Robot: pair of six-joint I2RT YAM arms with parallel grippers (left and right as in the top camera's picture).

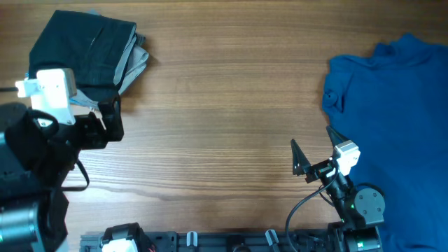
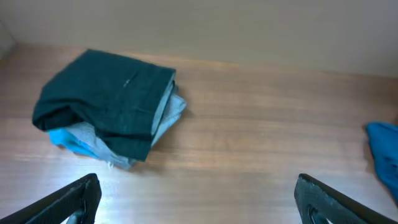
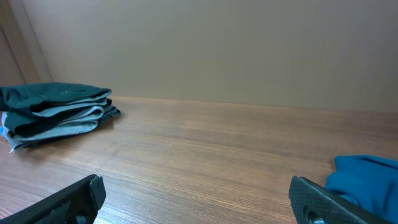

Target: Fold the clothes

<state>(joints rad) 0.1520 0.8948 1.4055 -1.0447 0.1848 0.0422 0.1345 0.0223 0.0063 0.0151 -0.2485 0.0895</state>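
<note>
A folded stack of clothes lies at the table's far left: a dark black-green garment [image 1: 87,45] on top, a grey one [image 1: 136,63] under it, and a light blue edge [image 2: 62,137] at the bottom. The stack also shows in the left wrist view [image 2: 112,99] and in the right wrist view [image 3: 56,106]. A large blue garment [image 1: 395,119] lies spread out at the right; parts of it show in the left wrist view [image 2: 382,149] and in the right wrist view [image 3: 364,180]. My left gripper [image 1: 112,119] is open and empty just in front of the stack. My right gripper [image 1: 311,150] is open and empty beside the blue garment's left edge.
The wooden table [image 1: 224,105] stretches between the stack and the blue garment. Arm bases and cables [image 1: 210,241] sit along the front edge. A plain beige wall [image 3: 217,43] stands behind the table.
</note>
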